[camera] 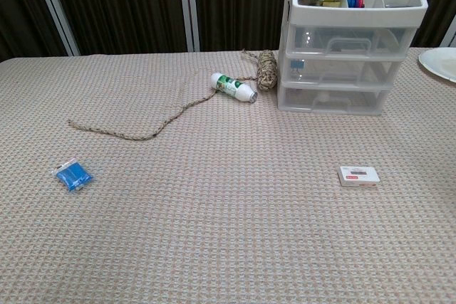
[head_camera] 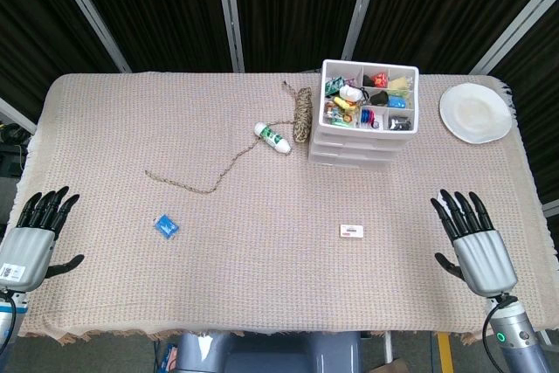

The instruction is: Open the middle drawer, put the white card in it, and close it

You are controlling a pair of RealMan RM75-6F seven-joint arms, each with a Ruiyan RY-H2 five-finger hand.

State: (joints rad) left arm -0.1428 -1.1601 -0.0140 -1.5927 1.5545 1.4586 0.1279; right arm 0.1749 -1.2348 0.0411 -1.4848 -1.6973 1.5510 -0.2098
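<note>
Left hand [head_camera: 33,238] at near-left table edge, fingers spread, grasping nothing. Right hand [head_camera: 476,238] at near-right edge, same. White card [camera: 358,176] flat on woven cloth [camera: 214,233], well apart from both hands. Drawer unit [camera: 349,69] at far right, middle drawer [camera: 342,71] closed. Dark curtains behind.

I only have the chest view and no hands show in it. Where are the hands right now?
Observer: In the head view, the left hand hovers at the table's near left corner, fingers spread, holding nothing.
Operator: And the right hand?
Observer: The right hand is at the near right edge, also open, to the right of the white card.
Operator: Anything touching the drawer unit?
Observer: No; both hands are well clear of the drawer unit, drawers all closed.
</note>
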